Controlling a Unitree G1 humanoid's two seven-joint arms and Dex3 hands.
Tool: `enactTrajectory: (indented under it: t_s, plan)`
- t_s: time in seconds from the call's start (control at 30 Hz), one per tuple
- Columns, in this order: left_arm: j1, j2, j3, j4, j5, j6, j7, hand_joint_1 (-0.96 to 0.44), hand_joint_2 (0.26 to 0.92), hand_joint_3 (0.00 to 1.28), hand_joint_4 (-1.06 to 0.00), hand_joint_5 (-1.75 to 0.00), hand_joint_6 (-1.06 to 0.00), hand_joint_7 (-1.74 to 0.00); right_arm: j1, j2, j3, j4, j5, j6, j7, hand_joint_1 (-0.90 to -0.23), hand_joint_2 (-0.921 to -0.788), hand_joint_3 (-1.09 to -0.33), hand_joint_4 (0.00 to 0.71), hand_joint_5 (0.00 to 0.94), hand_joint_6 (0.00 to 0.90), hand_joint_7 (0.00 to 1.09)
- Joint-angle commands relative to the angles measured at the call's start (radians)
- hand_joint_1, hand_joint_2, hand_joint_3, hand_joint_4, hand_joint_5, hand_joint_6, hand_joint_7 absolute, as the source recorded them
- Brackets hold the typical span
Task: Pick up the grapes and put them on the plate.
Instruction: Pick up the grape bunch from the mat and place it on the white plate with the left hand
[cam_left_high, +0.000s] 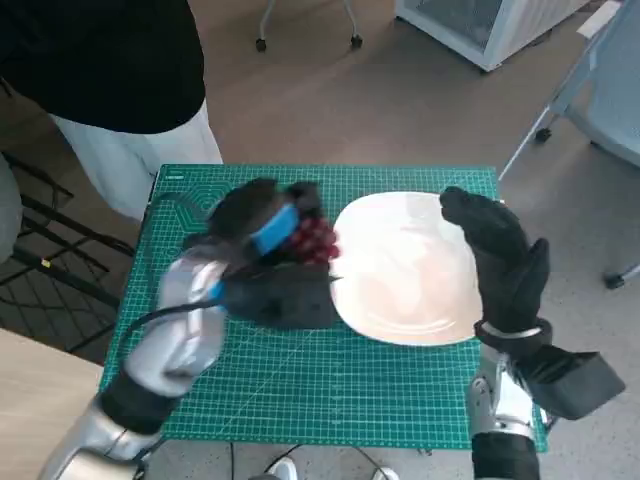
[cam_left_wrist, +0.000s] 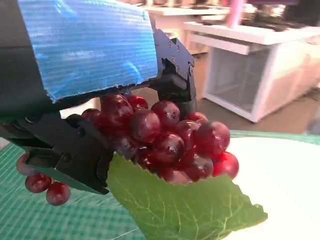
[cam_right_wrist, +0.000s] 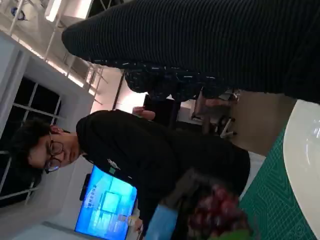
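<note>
grapes (cam_left_wrist: 170, 137) in left hand (cam_left_high: 262, 232), leaf downward

The left hand (cam_left_high: 262, 232) sits left of centre in the head view, fingers closed round the grapes (cam_left_high: 312, 238), its pale forearm rising from the lower left. The right hand (cam_left_high: 498, 252) stands at the right, gloved fingers apart, holding nothing.

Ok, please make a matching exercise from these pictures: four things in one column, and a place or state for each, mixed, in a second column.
Things:
1. grapes
2. plate
3. left robot hand
4. right robot hand

States:
A. white, lying on the green mat
B. holds the fruit bunch
C. holds nothing, over the plate's right edge
D. red, with a green leaf

Pairs: 1-D, 2-A, 3-B, 4-C
</note>
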Motion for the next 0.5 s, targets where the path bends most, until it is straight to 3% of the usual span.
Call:
enactTrajectory:
  t_s: [0.03,0.3,0.5]
  plan:
    - [-0.101,-0.041,-0.035,0.06,0.012,-0.037,-0.019,0.0,0.921,0.15,-0.62,-1.36,-0.54,-1.12,0.033,-0.011,-0.012,-0.011,0.015,0.003,0.01,-0.644,-0.921,-0.739,0.46,0.003,0.042,0.44]
    - [-0.222,-0.115,-0.08,0.202,0.013,-0.123,0.021,0.0,0.921,0.14,-0.61,-1.39,-0.56,-1.09,0.046,-0.019,-0.036,-0.021,0.03,-0.005,0.013,-0.654,-0.921,-0.725,0.466,0.003,0.093,0.35]
    - [-0.288,-0.169,-0.09,0.307,0.003,-0.164,0.05,0.0,0.92,0.14,-0.64,-1.33,-0.53,-1.16,0.056,-0.021,-0.047,-0.031,0.029,-0.008,0.0,-0.661,-0.921,-0.718,0.469,0.004,0.108,0.33]
